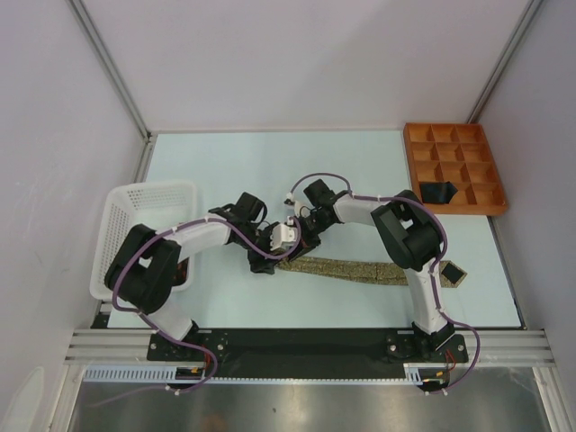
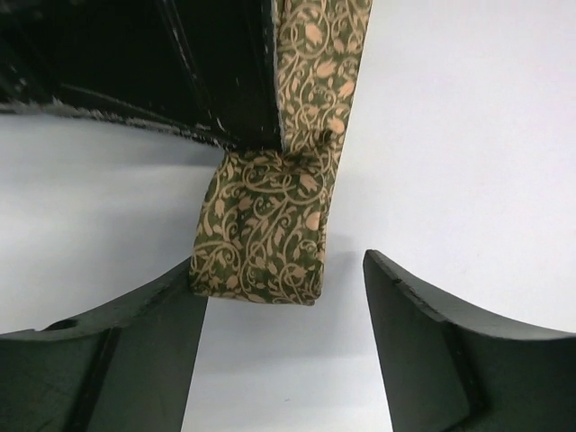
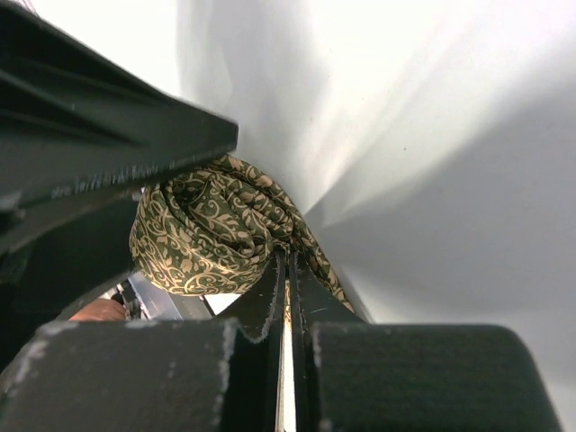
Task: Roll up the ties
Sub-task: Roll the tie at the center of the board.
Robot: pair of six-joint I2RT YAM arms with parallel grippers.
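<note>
Olive tie (image 1: 360, 269): lies flat along the near part of the surface (image 1: 270, 162), running left to right. Its dark-lined tip sits beside the right arm's lower link. The left end is wound into a small roll (image 2: 261, 234).

Right pincer (image 3: 288, 270): clenched on the tie's strip right at the roll. The fabric is pinched thin between the fingers and the coil bulges just ahead of them.

Left pincer (image 2: 283, 279): released, jaws spread wide. The roll sits between them, touching one finger (image 2: 135, 342) and apart from the other.

Both pincers meet at the tie's left end, mid-surface.

Black tie (image 1: 438, 192): bunched in the orange tray (image 1: 408, 148) at the far right, well apart from both pincers.

White basket (image 1: 148, 187): far left, beside the left arm.
</note>
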